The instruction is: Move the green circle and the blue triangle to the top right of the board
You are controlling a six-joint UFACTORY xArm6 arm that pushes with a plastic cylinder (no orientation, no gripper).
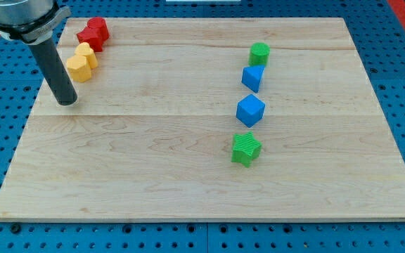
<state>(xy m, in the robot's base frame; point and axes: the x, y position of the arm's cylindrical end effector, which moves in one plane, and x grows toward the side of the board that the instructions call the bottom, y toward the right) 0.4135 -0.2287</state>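
Observation:
The green circle (259,53) stands right of the board's middle, near the view's top. The blue triangle (252,77) sits just below it, nearly touching. My tip (67,102) rests on the board at the view's left, far from both blocks, just below the yellow blocks.
A blue cube (250,110) and a green star (245,148) lie in a column below the blue triangle. Two yellow blocks (81,63) and two red blocks (93,33) cluster at the top left. The wooden board (153,176) lies on a blue pegboard.

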